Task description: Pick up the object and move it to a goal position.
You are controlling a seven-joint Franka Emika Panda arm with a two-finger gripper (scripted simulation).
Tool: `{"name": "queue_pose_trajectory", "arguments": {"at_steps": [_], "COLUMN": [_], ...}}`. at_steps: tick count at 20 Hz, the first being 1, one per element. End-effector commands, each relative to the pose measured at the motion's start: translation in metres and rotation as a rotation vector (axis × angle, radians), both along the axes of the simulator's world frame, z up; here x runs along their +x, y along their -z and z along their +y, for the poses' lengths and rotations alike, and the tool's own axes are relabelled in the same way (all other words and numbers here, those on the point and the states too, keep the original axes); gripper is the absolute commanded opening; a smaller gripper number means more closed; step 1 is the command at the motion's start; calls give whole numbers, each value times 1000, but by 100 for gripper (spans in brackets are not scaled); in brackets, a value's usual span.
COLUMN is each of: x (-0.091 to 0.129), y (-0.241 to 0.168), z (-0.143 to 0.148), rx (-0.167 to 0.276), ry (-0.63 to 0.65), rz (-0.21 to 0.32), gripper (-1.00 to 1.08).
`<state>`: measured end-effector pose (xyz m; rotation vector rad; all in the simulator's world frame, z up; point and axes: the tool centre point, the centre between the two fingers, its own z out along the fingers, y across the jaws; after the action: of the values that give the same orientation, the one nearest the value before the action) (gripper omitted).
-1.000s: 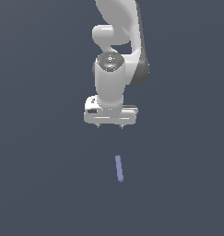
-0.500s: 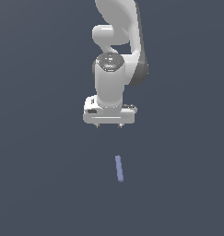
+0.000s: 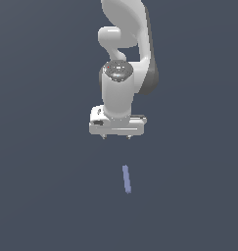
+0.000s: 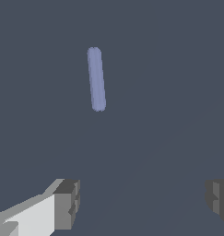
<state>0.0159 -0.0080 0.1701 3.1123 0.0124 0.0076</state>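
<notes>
The object [image 3: 126, 179] is a small thin periwinkle-blue rod lying flat on the dark surface, well clear of the arm. In the wrist view the object [image 4: 96, 79] lies beyond the fingertips [image 4: 67, 203], not between them. My white gripper [image 3: 116, 138] hangs above the surface, nearer the arm's base than the rod, with only its two short fingertips showing under the hand. It is open, the fingers spread wide, and nothing is held between them [image 4: 143, 200].
A plain dark grey-blue surface [image 3: 42, 196] fills both views. No other objects, containers or edges show.
The gripper has shifted very slightly; the rod lies where it was.
</notes>
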Motion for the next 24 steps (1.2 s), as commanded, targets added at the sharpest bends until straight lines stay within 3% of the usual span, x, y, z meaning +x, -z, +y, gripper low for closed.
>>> {"name": "queue_pose_trajectory", "arguments": {"at_steps": [1,24], "x": [7,105], "y": [4,85], "z": [2,37], "rx": [0,20], "ry": [-5,-80], "rz": [1,5], "gripper": [100,100]}}
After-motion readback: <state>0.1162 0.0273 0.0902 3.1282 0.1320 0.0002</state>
